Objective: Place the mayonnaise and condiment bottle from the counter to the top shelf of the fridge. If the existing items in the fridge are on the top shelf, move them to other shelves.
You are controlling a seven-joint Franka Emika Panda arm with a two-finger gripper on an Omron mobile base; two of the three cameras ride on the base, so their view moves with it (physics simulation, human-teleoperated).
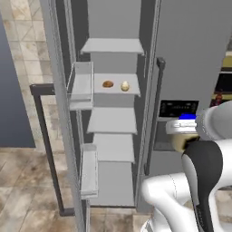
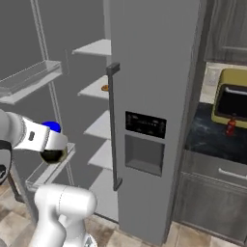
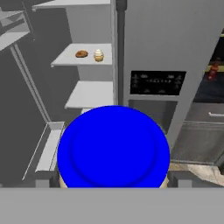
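Mayonnaise (image 3: pixel 113 146) between wide end effector (image 3: pixel 113 181) fingers

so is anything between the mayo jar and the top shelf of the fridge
Nothing visible blocks it. The tool holds the mayonnaise jar in front of the open fridge. The top shelf is bare; the two food pieces sit one shelf lower.

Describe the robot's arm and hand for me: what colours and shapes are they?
The arm is made of glossy white, rounded, tube-like segments, joined by dark charcoal sections at the joints. The base view from the right shows a small dark marking on its white wrist. The hand ends in two small, blocky, dark grey finger tips. No loose cables are visible.
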